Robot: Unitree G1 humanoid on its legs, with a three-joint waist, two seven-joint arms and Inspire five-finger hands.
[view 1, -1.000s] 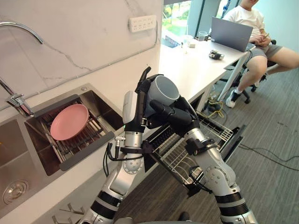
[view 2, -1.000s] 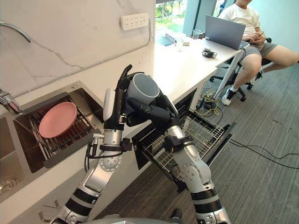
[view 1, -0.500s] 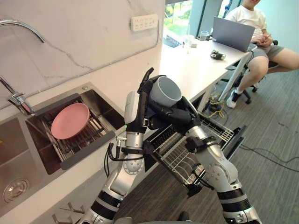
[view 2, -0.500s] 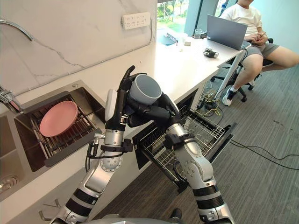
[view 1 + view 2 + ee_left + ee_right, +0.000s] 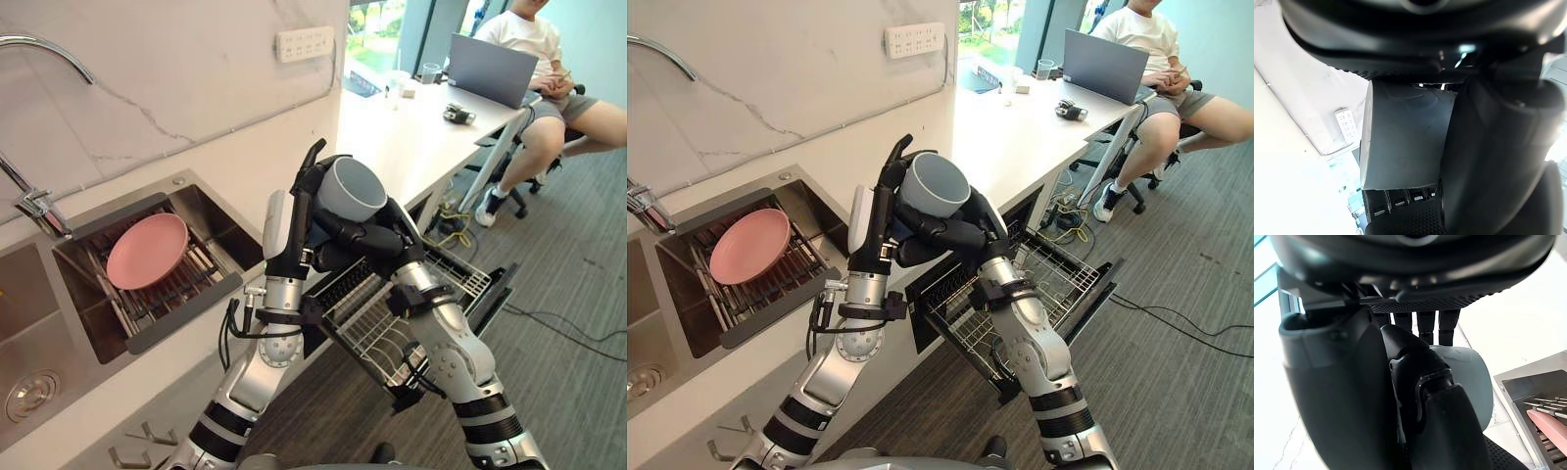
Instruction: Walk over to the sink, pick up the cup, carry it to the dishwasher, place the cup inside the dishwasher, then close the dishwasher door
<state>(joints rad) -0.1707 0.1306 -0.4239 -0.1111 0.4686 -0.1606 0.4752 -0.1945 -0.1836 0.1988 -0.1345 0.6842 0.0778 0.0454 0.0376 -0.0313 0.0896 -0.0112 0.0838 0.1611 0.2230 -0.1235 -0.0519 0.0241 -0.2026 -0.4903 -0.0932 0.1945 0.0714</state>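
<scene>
Both hands are up in front of the robot with the cup caught between them. The right hand is wrapped round the cup's lower body, its fingers curled across the wall. The left hand stands upright against the opposite side, its fingers nearly straight and pressed flat along the wall, only the tips bending a little near the rim. The cup's long axis is tilted, the mouth pointing up and away from the left palm and the base sunk toward the right hand's grasp. What matters next is where the rack lies: it is pulled out well below both hands and off to the right hand's side, past its wrist, while the left hand sits over the edge of the counter. By my reckoning the right hand is the nearer one and already has the real grip, so it should take the cup down alone once the left palm peels away.
</scene>
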